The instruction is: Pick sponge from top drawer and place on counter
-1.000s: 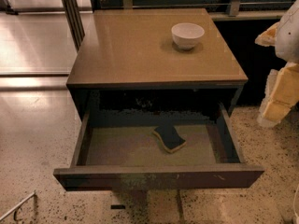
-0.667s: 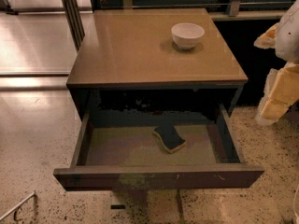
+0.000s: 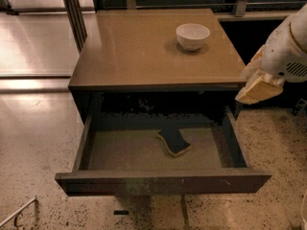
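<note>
Dark-topped yellow-foam sponge (image 3: 173, 141) lies on the floor of the open brown-grey top drawer (image 3: 163, 182), not yet picked. Pale robot hand (image 3: 259, 87) hangs right of the glossy tan counter (image 3: 139, 51); its spread I cannot tell.

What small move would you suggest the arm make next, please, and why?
Probably bring the gripper across and down until it is over the sponge. The sponge lies ungrasped on the floor of the open top drawer, while the gripper hangs beside the counter, off its right edge in view, outside the drawer.
</note>
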Controlling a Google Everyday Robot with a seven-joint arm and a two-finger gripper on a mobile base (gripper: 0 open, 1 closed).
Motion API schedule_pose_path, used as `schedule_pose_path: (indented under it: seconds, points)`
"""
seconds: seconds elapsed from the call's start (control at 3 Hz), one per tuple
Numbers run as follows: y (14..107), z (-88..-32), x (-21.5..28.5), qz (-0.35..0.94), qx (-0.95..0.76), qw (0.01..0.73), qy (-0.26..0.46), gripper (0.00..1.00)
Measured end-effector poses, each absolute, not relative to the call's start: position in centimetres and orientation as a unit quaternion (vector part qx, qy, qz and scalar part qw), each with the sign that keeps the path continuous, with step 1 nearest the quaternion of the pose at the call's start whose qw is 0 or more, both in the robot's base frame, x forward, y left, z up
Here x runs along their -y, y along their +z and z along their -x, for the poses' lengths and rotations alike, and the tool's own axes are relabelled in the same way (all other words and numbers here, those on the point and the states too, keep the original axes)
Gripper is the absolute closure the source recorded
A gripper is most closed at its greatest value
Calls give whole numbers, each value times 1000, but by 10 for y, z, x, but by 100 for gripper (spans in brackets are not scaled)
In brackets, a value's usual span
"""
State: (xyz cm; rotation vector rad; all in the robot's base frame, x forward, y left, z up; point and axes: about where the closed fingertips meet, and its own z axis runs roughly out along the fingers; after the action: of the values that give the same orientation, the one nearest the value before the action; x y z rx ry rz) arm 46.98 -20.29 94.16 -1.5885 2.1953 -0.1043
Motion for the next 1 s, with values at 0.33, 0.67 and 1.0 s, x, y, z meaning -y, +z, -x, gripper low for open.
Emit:
schedule_pose_path:
  seconds: [0.33, 0.67, 1.0]
  points:
    - [906, -499, 177, 566, -787, 245, -14, 81]
    - [864, -522, 149, 563, -786, 253, 24, 99]
    - [806, -536, 119, 561, -790, 232, 86, 100]
